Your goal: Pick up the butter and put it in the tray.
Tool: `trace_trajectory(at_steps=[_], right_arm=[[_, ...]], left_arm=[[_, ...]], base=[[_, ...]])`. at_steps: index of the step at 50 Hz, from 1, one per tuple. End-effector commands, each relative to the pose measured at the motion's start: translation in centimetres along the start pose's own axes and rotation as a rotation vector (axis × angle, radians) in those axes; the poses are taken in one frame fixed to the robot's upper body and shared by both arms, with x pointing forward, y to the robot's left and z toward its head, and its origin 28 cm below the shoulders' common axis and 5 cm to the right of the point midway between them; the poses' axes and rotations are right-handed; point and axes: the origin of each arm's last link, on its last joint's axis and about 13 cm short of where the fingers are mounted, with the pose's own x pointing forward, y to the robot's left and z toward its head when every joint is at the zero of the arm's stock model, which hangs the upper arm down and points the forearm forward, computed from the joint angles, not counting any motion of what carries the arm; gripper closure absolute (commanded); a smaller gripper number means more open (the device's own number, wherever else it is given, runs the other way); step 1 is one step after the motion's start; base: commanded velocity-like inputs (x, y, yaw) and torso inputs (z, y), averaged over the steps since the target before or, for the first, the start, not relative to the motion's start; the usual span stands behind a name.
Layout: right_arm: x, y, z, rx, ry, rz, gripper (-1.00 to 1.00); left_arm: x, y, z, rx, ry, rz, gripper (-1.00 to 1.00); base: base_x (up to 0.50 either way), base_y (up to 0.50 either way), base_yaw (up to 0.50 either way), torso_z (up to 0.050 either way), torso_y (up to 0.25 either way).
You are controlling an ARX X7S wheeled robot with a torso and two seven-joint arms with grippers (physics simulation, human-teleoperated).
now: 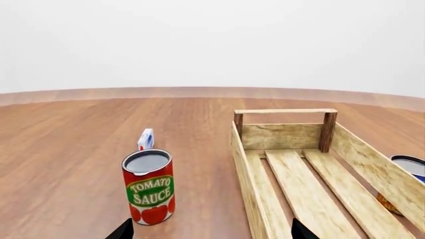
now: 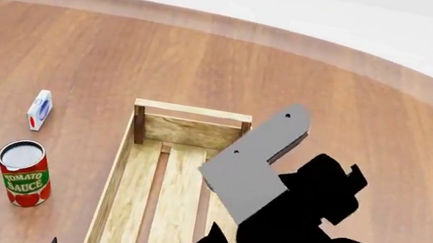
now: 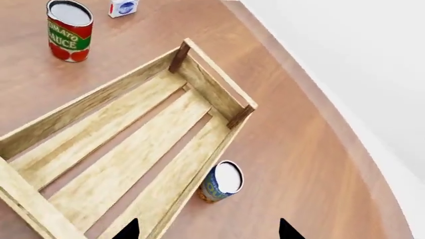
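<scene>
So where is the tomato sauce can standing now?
In the head view the tomato sauce can stands upright on the table's left part, apart from the tray on its right, with the small white carton just beyond it.

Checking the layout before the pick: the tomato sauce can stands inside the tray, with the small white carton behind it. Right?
Not quite. The tomato sauce can stands on the table outside the tray, to its left; the small white carton is behind it, as the head view shows.
</scene>
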Motion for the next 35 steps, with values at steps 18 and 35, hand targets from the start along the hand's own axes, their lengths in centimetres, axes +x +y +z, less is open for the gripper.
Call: trace_trajectory(at_steps=[18,35], right_arm=[[-0.6,4.4,-3.4,-0.476,0.315,0.369,-1.00],[-0.3,4.9,-3.8,-0.469,0.297,0.404,-1.00]], left_arm=[[0.1,0.0,-0.2,-0.001,0.012,-0.004,-1.00],[0.1,0.0,-0.2,0.000,0.011,-0.004,-1.00]], base=[[0.00,0.00,0.00,0.000,0.000],[0.00,0.00,0.00,0.000,0.000]])
